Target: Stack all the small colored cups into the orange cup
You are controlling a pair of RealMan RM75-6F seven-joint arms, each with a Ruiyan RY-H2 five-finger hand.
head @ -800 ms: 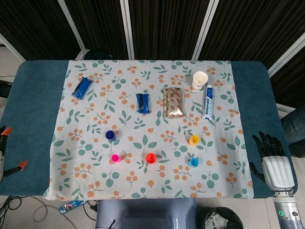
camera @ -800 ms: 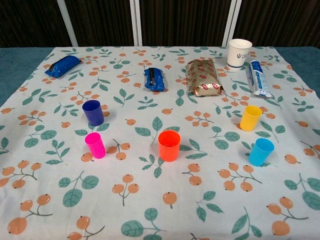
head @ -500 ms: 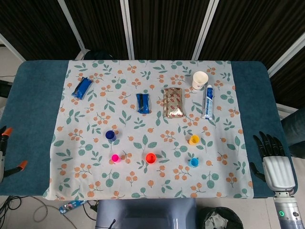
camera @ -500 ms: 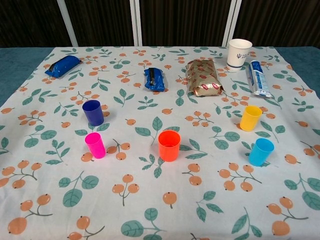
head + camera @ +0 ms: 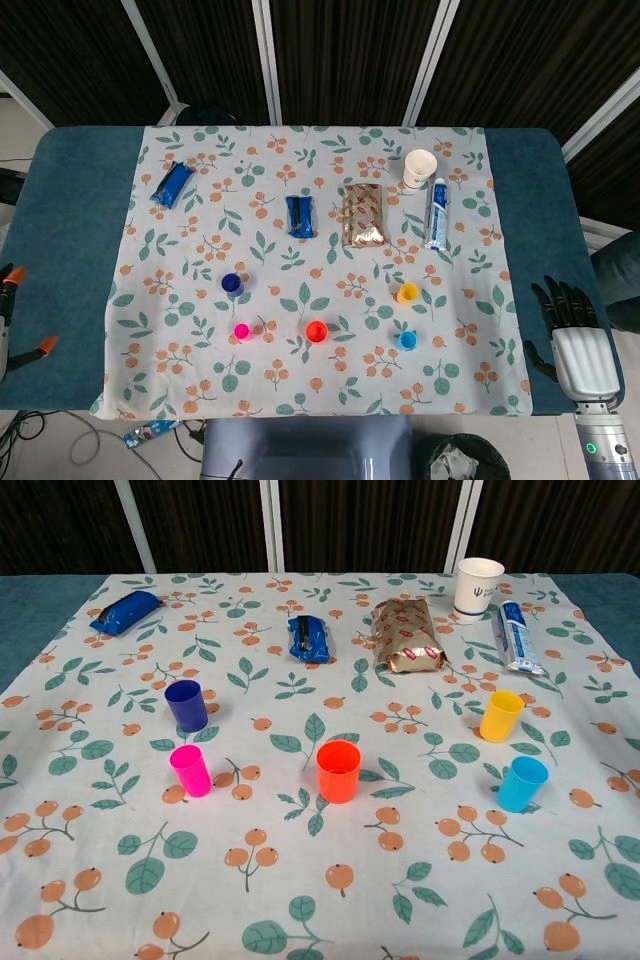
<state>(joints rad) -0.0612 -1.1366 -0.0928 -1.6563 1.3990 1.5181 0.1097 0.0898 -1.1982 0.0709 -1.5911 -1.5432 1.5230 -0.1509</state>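
The orange cup [image 5: 317,331] [image 5: 339,770] stands upright near the front middle of the floral cloth. To its left are a pink cup [image 5: 241,330] [image 5: 190,770] and a dark blue cup [image 5: 232,284] [image 5: 186,705]. On its right stand a yellow cup [image 5: 407,293] [image 5: 500,716] and a light blue cup [image 5: 407,340] [image 5: 522,783]. All the cups stand apart and upright. My right hand [image 5: 572,325] hovers over the table's right end, fingers spread, holding nothing. It shows only in the head view. My left hand too shows only in the head view.
Along the back lie a white paper cup [image 5: 418,167] [image 5: 477,585], a toothpaste tube [image 5: 436,213] [image 5: 516,636], a gold snack bag [image 5: 362,215] [image 5: 406,635] and two blue packets [image 5: 300,216] [image 5: 172,185]. The orange-tipped fingers of my left hand hover at the left edge.
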